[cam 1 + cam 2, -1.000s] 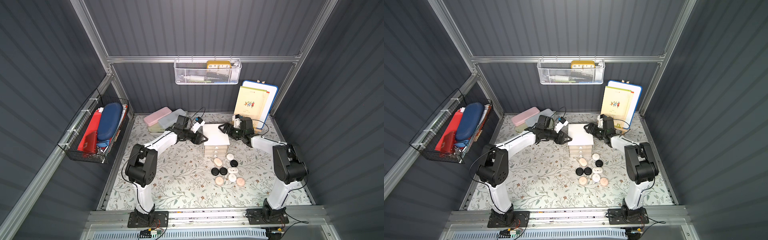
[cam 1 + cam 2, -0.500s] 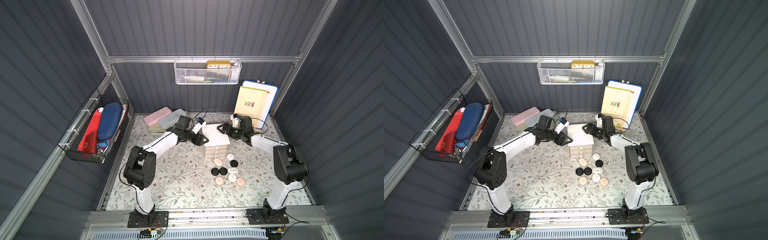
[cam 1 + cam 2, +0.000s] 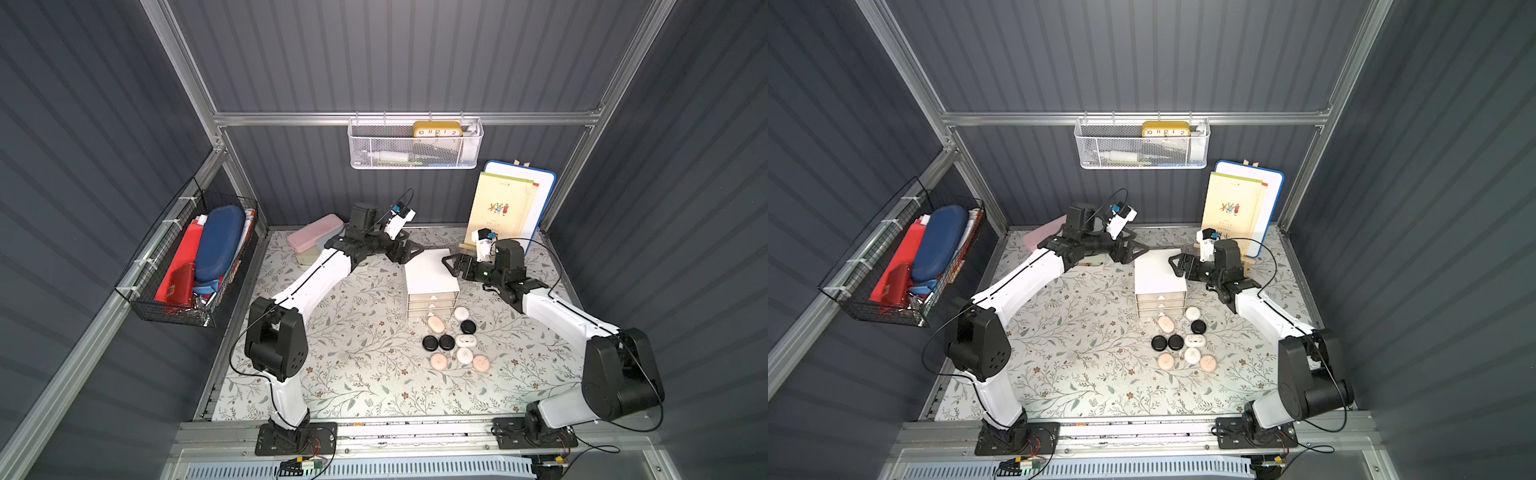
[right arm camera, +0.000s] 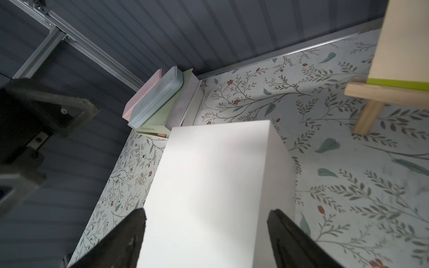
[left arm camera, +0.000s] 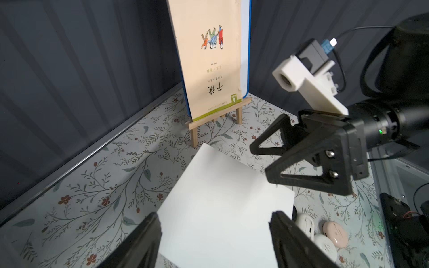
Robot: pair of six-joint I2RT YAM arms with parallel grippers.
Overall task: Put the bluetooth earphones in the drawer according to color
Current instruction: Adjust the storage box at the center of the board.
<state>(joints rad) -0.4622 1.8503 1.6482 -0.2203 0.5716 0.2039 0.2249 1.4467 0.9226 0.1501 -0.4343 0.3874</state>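
left gripper (image 3: 413,253) and right gripper (image 3: 451,266) are hovering, jaws spread and empty, by the rear corners of the drawer (image 3: 430,274), while the bluetooth earphones (image 3: 465,340) are lying clustered on the floral mat (image 3: 353,353) just before its front.

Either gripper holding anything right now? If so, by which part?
Nothing is held. The left gripper and right gripper both stand open at the top of the drawer cabinet. All nine earphones lie on the mat in front of it.
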